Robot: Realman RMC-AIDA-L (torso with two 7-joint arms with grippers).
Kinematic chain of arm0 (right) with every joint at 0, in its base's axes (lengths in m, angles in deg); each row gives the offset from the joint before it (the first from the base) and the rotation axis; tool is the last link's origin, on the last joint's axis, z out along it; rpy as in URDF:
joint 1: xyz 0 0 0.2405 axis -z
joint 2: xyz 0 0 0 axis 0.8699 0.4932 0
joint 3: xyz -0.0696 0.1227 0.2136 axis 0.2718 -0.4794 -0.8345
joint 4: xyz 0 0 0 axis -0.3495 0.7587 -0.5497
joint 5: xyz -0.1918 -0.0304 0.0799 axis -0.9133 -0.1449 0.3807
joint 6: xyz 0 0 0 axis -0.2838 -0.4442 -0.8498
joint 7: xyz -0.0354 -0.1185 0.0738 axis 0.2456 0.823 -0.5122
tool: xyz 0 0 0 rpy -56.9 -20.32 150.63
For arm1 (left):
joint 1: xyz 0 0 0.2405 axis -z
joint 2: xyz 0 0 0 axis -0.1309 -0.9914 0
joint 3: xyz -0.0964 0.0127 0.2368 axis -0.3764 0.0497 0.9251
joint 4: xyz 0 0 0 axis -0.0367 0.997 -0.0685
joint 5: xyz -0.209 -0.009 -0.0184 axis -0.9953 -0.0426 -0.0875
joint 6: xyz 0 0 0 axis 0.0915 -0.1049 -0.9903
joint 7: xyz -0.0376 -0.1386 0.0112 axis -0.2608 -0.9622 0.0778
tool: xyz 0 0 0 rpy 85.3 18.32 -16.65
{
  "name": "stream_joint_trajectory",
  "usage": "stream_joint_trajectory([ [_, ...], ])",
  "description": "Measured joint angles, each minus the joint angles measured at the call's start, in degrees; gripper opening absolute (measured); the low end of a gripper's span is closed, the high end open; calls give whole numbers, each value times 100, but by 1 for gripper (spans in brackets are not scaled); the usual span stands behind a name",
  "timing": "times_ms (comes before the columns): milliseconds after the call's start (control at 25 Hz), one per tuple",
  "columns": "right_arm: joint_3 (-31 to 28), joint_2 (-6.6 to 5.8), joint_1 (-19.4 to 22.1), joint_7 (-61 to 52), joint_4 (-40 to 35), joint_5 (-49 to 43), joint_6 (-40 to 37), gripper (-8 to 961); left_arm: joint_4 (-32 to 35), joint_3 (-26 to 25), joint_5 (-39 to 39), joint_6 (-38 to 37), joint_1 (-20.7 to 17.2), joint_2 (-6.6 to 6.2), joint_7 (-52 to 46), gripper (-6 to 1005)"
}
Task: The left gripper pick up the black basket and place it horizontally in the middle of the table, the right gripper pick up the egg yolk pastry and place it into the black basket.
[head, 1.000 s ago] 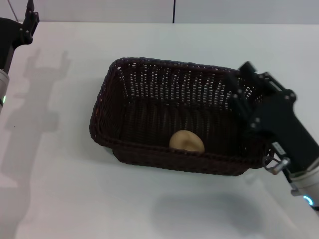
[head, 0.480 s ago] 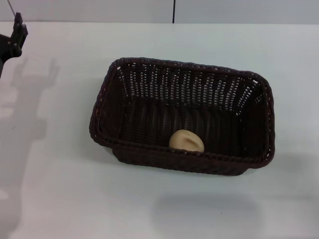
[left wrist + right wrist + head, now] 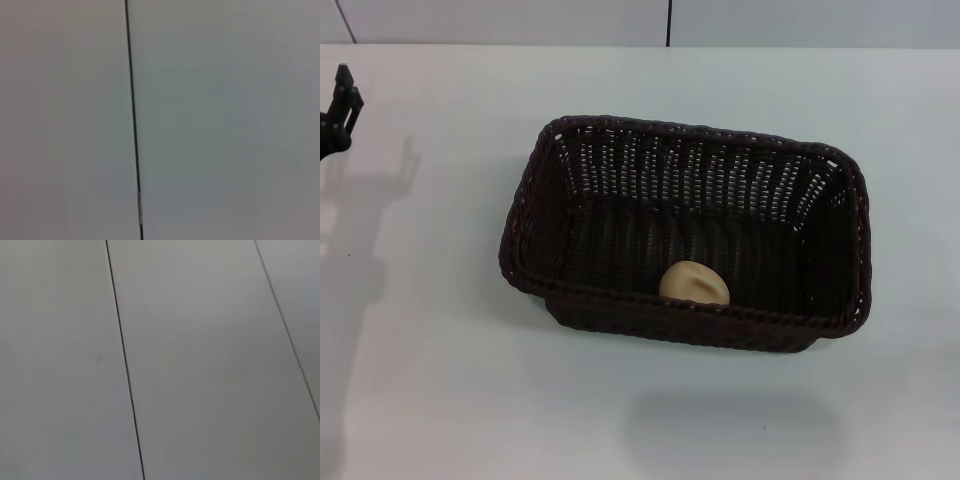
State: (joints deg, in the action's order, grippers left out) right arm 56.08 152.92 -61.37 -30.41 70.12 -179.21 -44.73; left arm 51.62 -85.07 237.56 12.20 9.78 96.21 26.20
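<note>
Egg yolk pastry (image 3: 695, 283) lay inside black basket (image 3: 620, 205), against its 6 o'clock wall, long axis 9-to-3 on surface (image 3: 440, 380). Left tool (image 3: 338, 108) sat well apart at 9 o'clock, opening impossible to tell; right tool out of sight.

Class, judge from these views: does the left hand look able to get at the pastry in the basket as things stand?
Probably yes. The egg yolk pastry lies uncovered in the open-topped black basket, near its front wall. The left hand sits far off at the table edge, with nothing between.

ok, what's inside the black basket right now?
One egg yolk pastry sits inside the black basket, on the floor against the near wall. That wall's rim covers the pastry's lower edge. Nothing else shows inside.
</note>
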Motion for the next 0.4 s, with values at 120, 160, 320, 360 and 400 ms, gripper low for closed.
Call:
stream_joint_trajectory([
  [120,26,4,4,1,1,2,5,820,7,4,-12,-8,-74,4,-28,778],
  [160,28,5,8,1,0,2,5,820,7,5,-16,-9,-84,5,-28,778],
  [320,27,6,32,-11,3,11,-16,820,7,6,-26,-12,-136,10,-30,779],
  [360,27,7,36,-11,6,11,-21,820,7,6,-26,-22,-144,11,-39,779],
  [400,26,10,43,-11,11,12,-24,820,7,6,-26,-49,-158,12,-72,779],
])
